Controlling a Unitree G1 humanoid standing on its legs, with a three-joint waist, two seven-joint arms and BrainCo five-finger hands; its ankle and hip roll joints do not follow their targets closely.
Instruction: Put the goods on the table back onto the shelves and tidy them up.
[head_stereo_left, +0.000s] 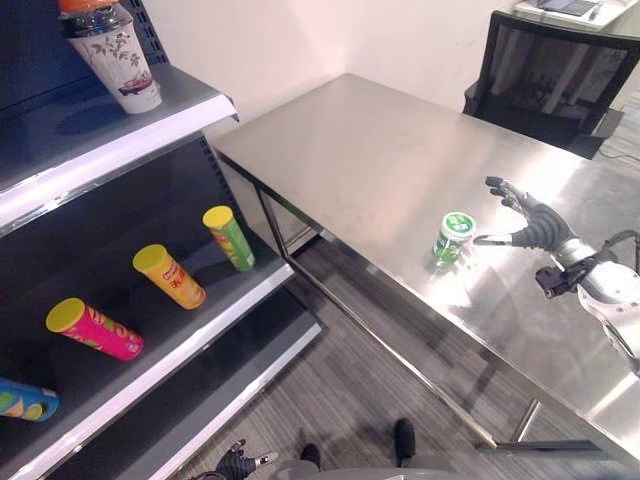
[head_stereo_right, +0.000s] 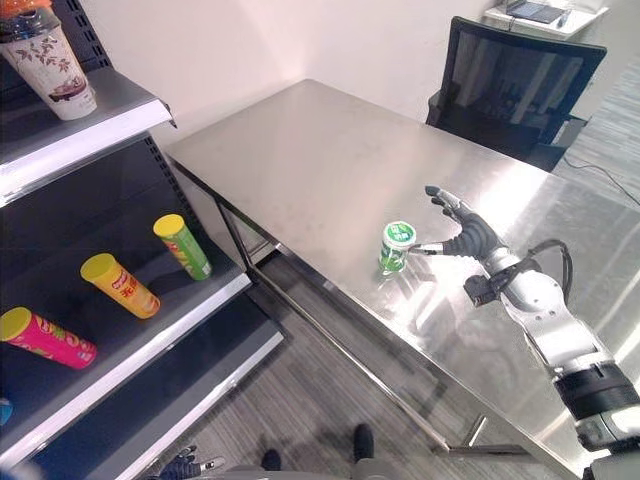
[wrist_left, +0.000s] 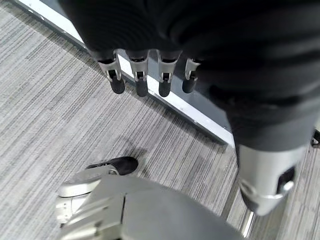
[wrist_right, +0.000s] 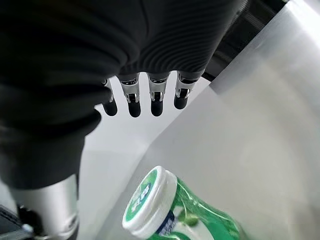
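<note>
my right hand (head_stereo_right: 462, 232) hovers just beside the green jar (head_stereo_right: 396, 246), which stands upright on the steel worktop (head_stereo_left: 380, 150) near its front edge; fingers spread, thumb toward the lid, whether it touches i cannot tell. my right wrist view shows the jar's white-and-green lid (wrist_right: 148, 202) close under straight fingers (wrist_right: 157, 102), its base cut off. my left hand (wrist_left: 150, 75) hangs relaxed over the grey floor, holding nothing. on the shelf (head_stereo_left: 205, 325), the blue can (head_stereo_left: 25, 399) is cut off; pink (head_stereo_left: 93, 329), orange (head_stereo_left: 169, 276) and green (head_stereo_left: 229, 237) cans lie whole.
</note>
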